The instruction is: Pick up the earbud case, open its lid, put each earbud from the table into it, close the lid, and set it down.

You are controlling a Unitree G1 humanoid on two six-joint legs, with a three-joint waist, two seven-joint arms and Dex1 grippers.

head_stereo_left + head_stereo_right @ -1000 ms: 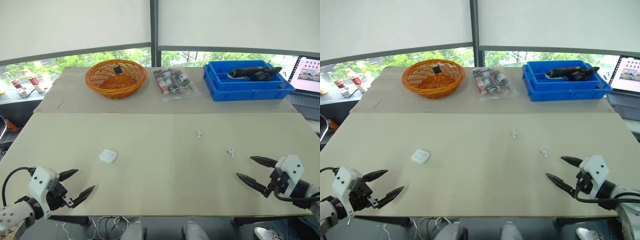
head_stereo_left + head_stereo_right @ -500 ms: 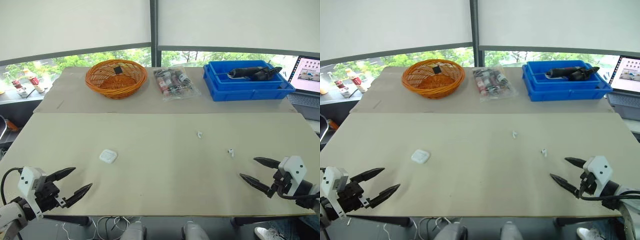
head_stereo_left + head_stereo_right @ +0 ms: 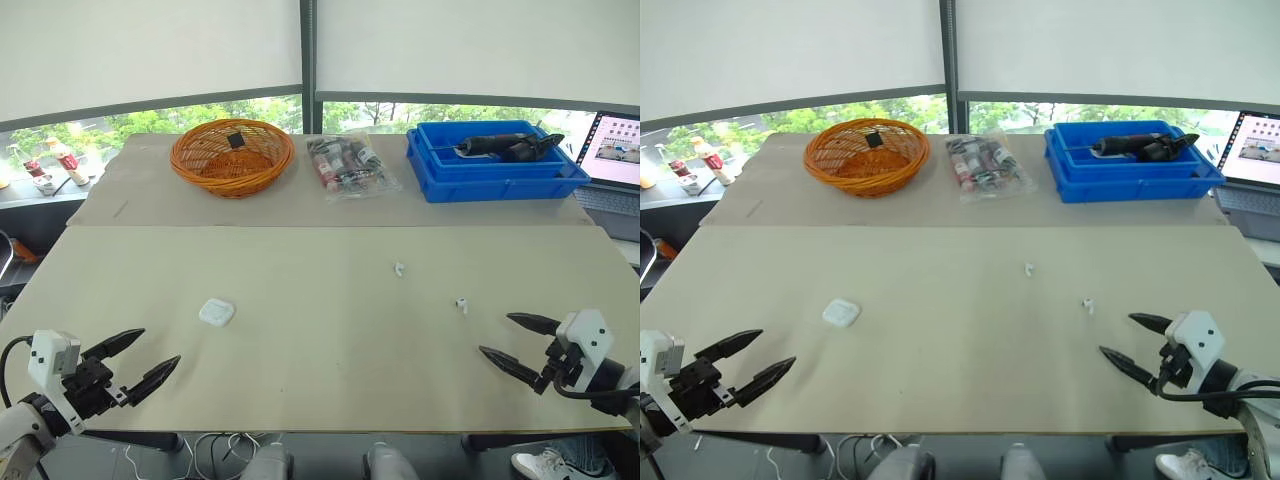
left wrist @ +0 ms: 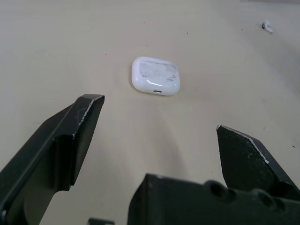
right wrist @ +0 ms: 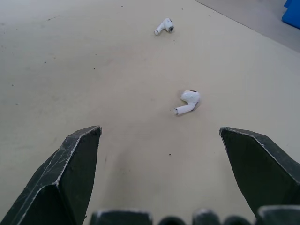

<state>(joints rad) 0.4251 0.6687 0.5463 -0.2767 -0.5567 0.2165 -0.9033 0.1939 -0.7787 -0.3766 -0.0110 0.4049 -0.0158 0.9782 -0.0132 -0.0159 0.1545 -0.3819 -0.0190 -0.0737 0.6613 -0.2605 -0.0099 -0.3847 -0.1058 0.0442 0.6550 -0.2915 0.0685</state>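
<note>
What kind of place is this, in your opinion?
Probably a robot test lab or office: long beige tables beside blind-covered windows, an open laptop at the edge, and a blue plastic bin holding a black tool.

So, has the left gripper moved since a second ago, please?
Yes. The left gripper has risen a little and turned slightly; the earbud case has stayed put.

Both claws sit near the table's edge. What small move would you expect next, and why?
Probably the open left gripper reaches forward toward the small white rounded earbud case: it lies closed on the beige table ahead of that gripper, and the two white earbuds can't go in until it's lifted and opened.
</note>
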